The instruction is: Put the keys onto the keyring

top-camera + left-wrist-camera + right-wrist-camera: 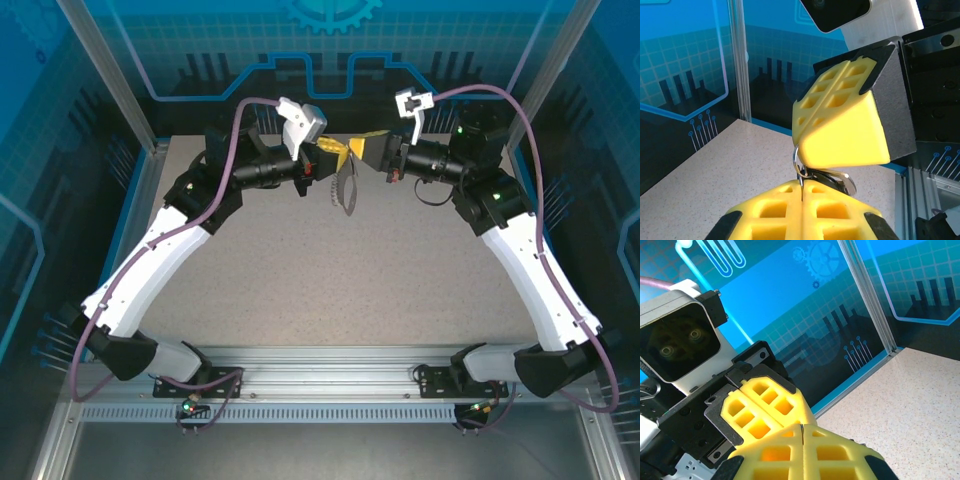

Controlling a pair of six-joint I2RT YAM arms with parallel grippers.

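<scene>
Reaching left arm (170,240): I see it rise from its base at the near left edge and lean in toward the far middle of the worktop (420,290).
Left claw (333,153): I read it as closed. In its own wrist view the two yellow fingers (775,210) press together along one seam, and curved silvery metal comes out of that seam at the tips.
Left wrist camera (677,340): white housing with a dark lens face, seen from the right wrist just behind the left claw's yellow fingers.
Keyring (346,190): a dark grey oval loop hanging in the air below the spot where the two claws meet, clear of the worktop, with its upper end at the left claw's tips. From the left wrist, the keyring (842,180) shows as bright curved metal pinched at the finger seam, lying right under the right claw's yellow pad (845,135).
Right claw (362,148): closed. Its own wrist view shows both fingers (840,460) shut along one seam. I cannot tell whether anything lies between them. It stands tip to tip with the left claw, high above the worktop.
Right arm (530,260): it rises from the near right edge and bends inward, mirroring the left.
Back wall (330,40): blue printed panel behind both claws.
</scene>
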